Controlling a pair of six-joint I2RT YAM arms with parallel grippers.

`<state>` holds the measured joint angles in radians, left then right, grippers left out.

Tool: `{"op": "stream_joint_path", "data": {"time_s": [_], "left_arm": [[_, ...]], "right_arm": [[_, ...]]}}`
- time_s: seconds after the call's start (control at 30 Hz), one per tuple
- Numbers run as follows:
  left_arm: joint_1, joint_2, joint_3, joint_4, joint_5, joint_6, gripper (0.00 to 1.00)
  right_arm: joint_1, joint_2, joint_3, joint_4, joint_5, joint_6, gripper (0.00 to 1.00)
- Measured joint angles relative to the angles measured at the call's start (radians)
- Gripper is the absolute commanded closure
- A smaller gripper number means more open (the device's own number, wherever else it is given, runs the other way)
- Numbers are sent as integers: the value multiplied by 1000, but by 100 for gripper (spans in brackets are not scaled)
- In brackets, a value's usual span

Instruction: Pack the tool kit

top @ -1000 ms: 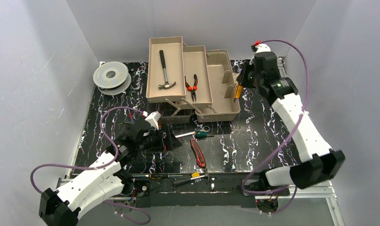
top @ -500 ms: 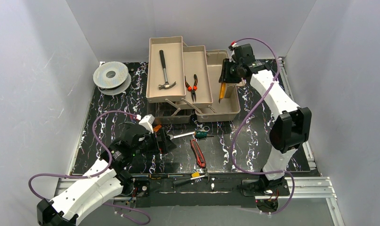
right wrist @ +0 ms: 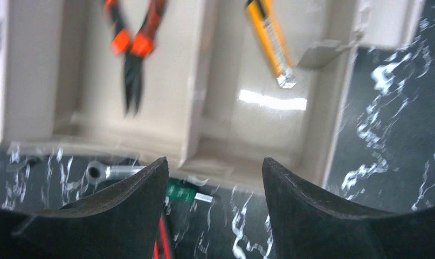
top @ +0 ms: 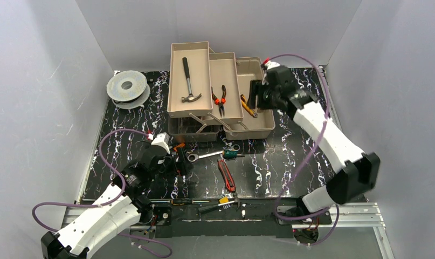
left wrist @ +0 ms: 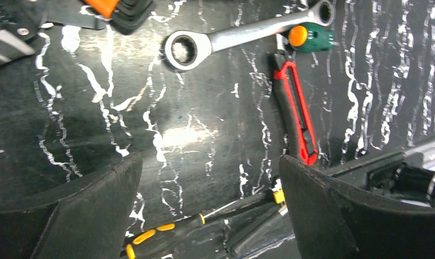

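The tan tool kit box (top: 257, 125) stands open at the back, its trays fanned out. A hammer (top: 189, 81) lies in the left tray and orange-handled pliers (top: 220, 100) in the middle one. A yellow-handled tool (top: 248, 106) lies loose in the deep right bin, and it shows in the right wrist view (right wrist: 269, 40) too. My right gripper (top: 256, 96) hovers over that bin, open and empty (right wrist: 215, 162). My left gripper (top: 181, 162) hangs open over the mat (left wrist: 211, 162), just short of a silver wrench (left wrist: 226, 39).
A red utility knife (left wrist: 296, 110) and a stubby green screwdriver (left wrist: 311, 36) lie beside the wrench. Yellow-and-black screwdrivers (top: 215, 204) rest along the near rail. An orange-and-black item (left wrist: 118, 8) lies left of the wrench. A round grey spool (top: 127, 86) sits at the back left.
My right gripper swung in over the deep bin, opened and let go of the yellow-handled tool, which now lies inside. My left arm drew slightly leftwards.
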<state>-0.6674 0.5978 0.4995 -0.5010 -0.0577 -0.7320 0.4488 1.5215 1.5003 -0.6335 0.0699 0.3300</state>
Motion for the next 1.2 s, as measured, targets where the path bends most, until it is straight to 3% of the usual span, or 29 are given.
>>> {"op": "stream_joint_path", "data": {"time_s": [0.13,0.33,0.57,0.9,1.2], "left_arm": [[0,-3,8,-51,-69,-5,2],[0,13,72,-135,-162,-13,2],[0,34,108,-149,-151,12,2],[0,37,106,-135,-73,29,2],[0,58,106,-135,-60,49,2]], "right_arm": [[180,-170,-149,4,70,26,27],[407,-269,-373,50,168,132,27],[628,-117,-426,44,208,260,26],[699,160,-372,31,172,326,28],[697,250,-370,35,138,351,40]]}}
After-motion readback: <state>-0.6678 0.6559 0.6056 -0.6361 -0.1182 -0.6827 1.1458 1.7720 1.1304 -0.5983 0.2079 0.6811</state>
